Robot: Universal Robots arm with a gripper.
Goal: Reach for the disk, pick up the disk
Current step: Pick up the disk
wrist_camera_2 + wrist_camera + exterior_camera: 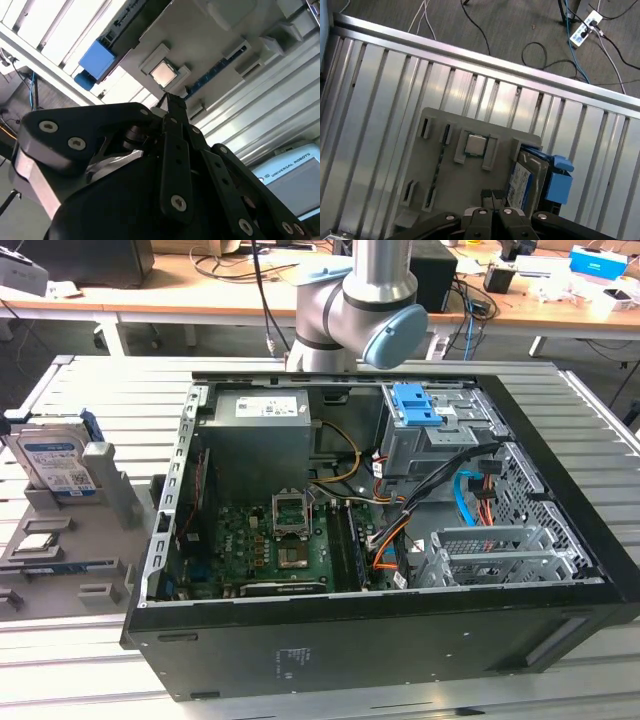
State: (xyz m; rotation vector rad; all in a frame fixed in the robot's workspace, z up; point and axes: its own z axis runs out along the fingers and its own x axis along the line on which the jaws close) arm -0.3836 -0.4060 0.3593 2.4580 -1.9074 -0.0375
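At the grey holder's (60, 562) edge, disk (55, 462) stands upright: rigid, heavyish, shock-sensitive; probably grip its flat faces. Gripper (492, 193) jaws pressed together, empty.

The exterior view looked steeply down on the computer case (380, 510), with the grey tray (95, 540) at the exterior view's left. Both wrist views faced that tray (450, 175) (215, 55) past the gripper (492, 194).
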